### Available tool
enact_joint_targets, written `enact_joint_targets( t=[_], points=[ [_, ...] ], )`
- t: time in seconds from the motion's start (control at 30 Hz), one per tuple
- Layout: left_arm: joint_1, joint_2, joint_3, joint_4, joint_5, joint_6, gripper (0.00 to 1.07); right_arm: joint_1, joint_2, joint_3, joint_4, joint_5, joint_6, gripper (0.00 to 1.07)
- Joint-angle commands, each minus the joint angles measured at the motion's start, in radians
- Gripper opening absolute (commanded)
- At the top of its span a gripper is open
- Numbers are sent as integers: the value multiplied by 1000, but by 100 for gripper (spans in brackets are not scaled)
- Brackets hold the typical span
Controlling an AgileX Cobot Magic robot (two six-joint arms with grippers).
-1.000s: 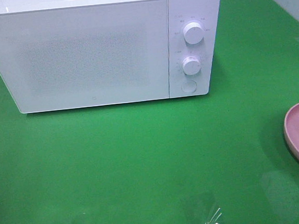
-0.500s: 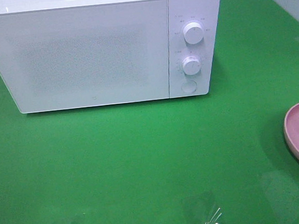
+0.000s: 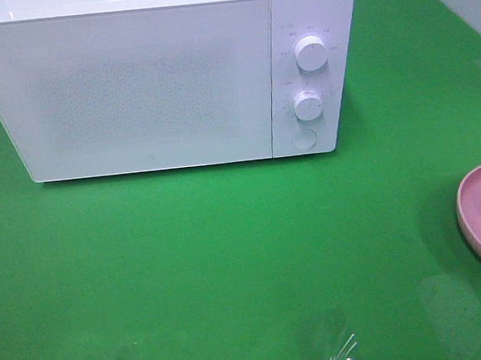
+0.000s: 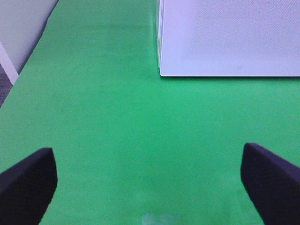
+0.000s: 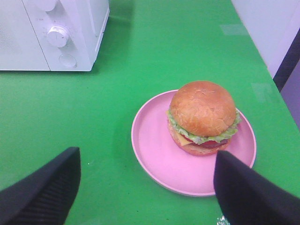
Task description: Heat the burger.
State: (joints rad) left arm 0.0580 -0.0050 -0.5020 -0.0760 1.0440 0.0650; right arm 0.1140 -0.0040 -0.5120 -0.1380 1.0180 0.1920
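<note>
The green table [image 3: 230,257] fills most of the exterior high view, and the white microwave [image 3: 131,88] stands in the upper left of that frame with its door fully closed. By the look of it the task has barely begun: nothing is inside the oven as far as can be seen, the door must yet be opened, the food carried in, the door shut and a dial turned.

The pink plate [image 5: 154,140] lies at the right edge of the exterior frame, well apart from the microwave, and sits in the lower centre of the right wrist view. The burger [image 5: 202,117] rests on it, toward the plate's right side, upright and untouched.

The right gripper [image 5: 145,187] hovers just short of the plate, its fingers [image 5: 42,192] spread wide and holding nothing. The left gripper [image 4: 150,183] hangs over bare cloth near the door's lower left corner, its fingers [image 4: 28,180] likewise wide apart and empty.

On the panel sit two dials [image 3: 310,53] and a round button [image 3: 303,139] beneath them. The closed door is the one obstacle; the path between plate and oven shows nothing else.
</note>
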Motion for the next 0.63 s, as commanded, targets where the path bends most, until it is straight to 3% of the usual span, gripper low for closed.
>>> enact_joint_targets(
  t=[0.03, 0.63],
  points=[
    [2, -28, 3, -5, -2, -2, 99, -7, -17, 2, -6, -11, -12, 75],
    [2, -27, 3, -5, -2, -2, 99, -7, -17, 2, -6, -11, -12, 75]
  ],
)
